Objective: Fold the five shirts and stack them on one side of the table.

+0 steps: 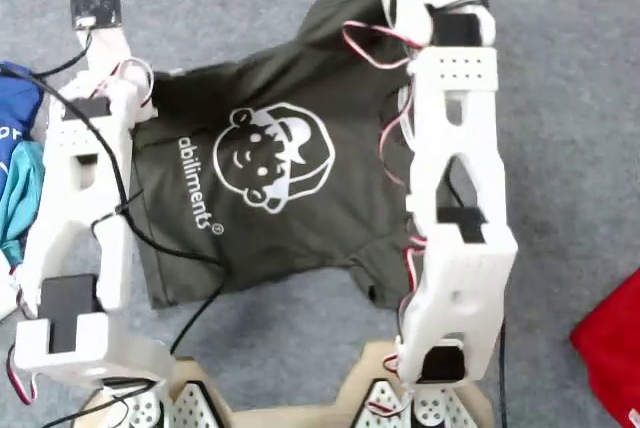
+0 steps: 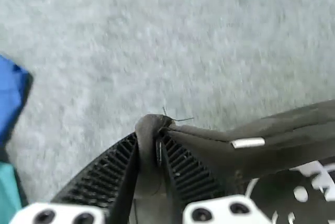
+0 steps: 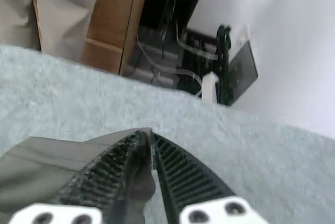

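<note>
- Where the bases of both arms stand at the near edge of the grey worktop [image 1: 560,148], a tan board [image 1: 372,360] lies under them.
- Red garment [image 1: 612,348]: at the near right corner of the worktop, cut off by the frame edge and well apart from the shirt.
- Olive shirt [image 1: 200,258]: spread print side up between the two arms, with a white cartoon face on its chest. Its near hem lies flat on the worktop, and its right side runs under the right arm.
- Blue garment [image 1: 18,118] and teal garment [image 1: 20,193]: bunched at the left edge of the worktop. They lie on the outer side of the left arm and do not touch the olive shirt.
- Left tool [image 2: 157,130]: at the far left corner of the olive shirt, its ribbed fingers [image 2: 112,169] pressed together on a small fold of the dark cloth. From this pinch the fabric stretches away toward the shirt's printed body.
- Right tool [image 3: 149,137]: at the far right corner of the olive shirt, close to the far edge of the worktop. It is likewise clamped on dark cloth, which trails off to one side of the fingers.
- Wooden cabinet [image 3: 112,25] and loose cables [image 3: 178,51]: beyond the far edge of the worktop, against a pale wall.
</note>
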You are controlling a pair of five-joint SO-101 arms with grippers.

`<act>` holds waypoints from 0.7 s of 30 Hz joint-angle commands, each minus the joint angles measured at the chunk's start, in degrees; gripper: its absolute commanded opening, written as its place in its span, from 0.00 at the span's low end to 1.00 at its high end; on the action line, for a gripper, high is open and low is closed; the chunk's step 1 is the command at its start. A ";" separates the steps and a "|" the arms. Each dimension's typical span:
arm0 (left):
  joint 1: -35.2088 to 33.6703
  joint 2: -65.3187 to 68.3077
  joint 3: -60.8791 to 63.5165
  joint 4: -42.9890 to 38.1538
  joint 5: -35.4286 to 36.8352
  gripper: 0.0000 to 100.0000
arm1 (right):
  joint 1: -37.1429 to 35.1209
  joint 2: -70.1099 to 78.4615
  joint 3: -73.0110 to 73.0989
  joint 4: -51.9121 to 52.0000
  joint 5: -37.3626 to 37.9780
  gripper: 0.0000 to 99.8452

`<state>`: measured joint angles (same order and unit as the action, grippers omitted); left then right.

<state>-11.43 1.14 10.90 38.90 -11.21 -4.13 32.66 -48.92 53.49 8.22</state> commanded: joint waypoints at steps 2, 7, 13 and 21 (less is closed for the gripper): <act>0.97 -0.31 -7.82 11.43 -0.35 0.02 | 1.80 2.59 -19.74 17.85 0.79 0.00; 0.97 -0.31 -9.76 21.01 -0.53 0.02 | 1.63 4.97 -31.78 36.13 0.88 0.00; 1.14 -0.31 -12.13 32.44 -1.58 0.02 | 2.51 4.97 -36.09 48.97 0.35 0.00; 1.14 -0.40 -8.97 39.47 -1.58 0.02 | 4.09 -6.99 -12.44 48.97 0.35 0.00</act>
<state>-10.90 1.23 1.49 77.23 -12.35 -0.70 34.77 -71.78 101.49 8.48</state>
